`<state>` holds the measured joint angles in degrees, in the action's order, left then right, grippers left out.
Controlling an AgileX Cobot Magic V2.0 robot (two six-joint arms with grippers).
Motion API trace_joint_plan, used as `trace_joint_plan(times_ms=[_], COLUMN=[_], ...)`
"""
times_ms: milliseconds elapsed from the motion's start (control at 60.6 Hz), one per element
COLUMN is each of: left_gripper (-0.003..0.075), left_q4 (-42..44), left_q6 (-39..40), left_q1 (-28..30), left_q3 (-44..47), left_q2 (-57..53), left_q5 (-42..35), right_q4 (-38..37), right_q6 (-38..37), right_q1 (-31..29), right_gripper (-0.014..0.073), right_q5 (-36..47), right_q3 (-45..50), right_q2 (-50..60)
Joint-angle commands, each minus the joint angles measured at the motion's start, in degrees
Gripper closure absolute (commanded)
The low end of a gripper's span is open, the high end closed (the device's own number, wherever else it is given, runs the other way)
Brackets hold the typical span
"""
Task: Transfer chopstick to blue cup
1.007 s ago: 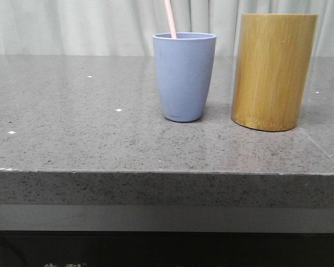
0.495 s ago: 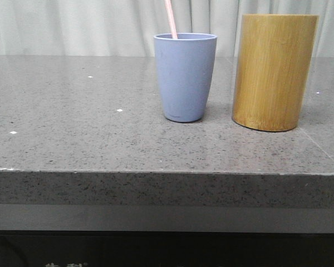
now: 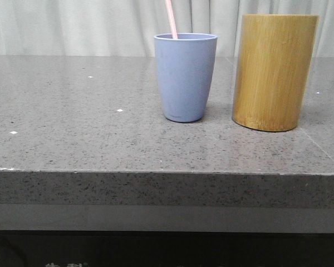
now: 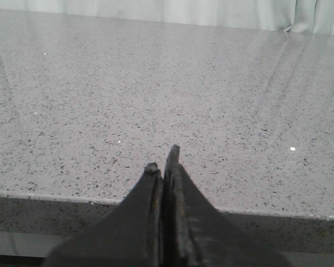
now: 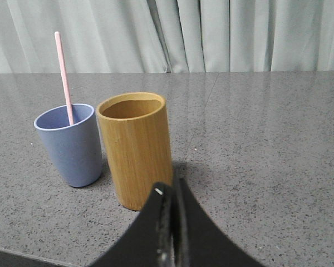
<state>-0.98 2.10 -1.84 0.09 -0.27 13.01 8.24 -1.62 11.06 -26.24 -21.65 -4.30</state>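
Chopstick (image 3: 171, 19) was sitting inside the blue cup (image 3: 183, 77) when I looked at the front view, leaning a bit to the left and poking well above the rim. Bamboo holder (image 3: 274, 71) stood just beside the cup on its right, not touching, both on the grey stone table (image 3: 72, 122). On my left wrist view, the left gripper (image 4: 164, 161) was pinched fully closed with nothing in it, over bare tabletop near the edge. Right wrist view: right gripper (image 5: 170, 192) also closed up and holding nothing, near the bamboo holder (image 5: 134, 149), with the cup (image 5: 69, 144) and chopstick (image 5: 63, 78) beyond it.
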Motion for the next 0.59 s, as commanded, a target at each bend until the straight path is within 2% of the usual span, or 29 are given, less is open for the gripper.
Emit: trace_joint_plan(times_ms=[0, 578], left_gripper=[0.0739, 0.0739], left_q4=[-0.5, -0.5], left_q6=[-0.2, -0.2], left_q1=[0.1, 0.2], left_q3=[0.5, 0.5], left_q2=[-1.5, -1.5], left_q5=[-4.7, -5.1], right_q4=[0.2, 0.2], right_q6=[0.2, 0.2], right_q1=[-0.5, -0.5], right_gripper=[0.0662, 0.0662], right_q5=[5.0, 5.0], right_q3=[-1.4, -1.4], right_q2=[-0.7, -0.7])
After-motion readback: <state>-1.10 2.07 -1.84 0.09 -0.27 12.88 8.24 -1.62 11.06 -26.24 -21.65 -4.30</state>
